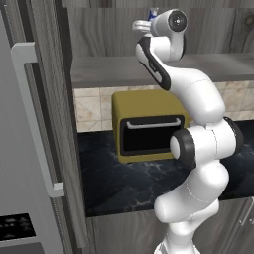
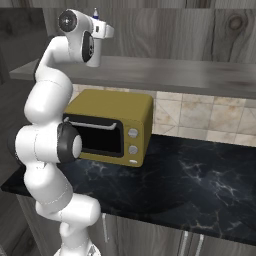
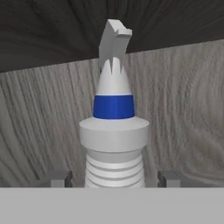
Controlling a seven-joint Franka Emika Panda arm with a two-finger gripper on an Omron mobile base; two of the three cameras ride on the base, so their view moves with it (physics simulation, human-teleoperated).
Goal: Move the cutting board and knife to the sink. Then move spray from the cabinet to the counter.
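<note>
The spray (image 3: pixel 113 131), a white bottle with a blue collar and white trigger nozzle, stands upright in the cabinet (image 3: pixel 183 109) against its grey wood-grain back. My gripper (image 3: pixel 113 178) is open, one fingertip on each side of the bottle's ribbed neck with a small gap on both sides. In the base views the hand is raised above the shelf board (image 1: pixel 109 69), and the spray's nozzle (image 1: pixel 152 13) pokes out just past the hand (image 2: pixel 95 12). The black marble counter (image 2: pixel 195 180) lies below. The cutting board, knife and sink are out of view.
A yellow toaster oven (image 1: pixel 144 124) stands on the counter under the shelf board (image 2: pixel 175 75), directly below my arm. A tall grey fridge with a bar handle (image 1: pixel 34 124) stands at the left. Lower cabinets (image 2: pixel 150 235) run under the counter's front edge.
</note>
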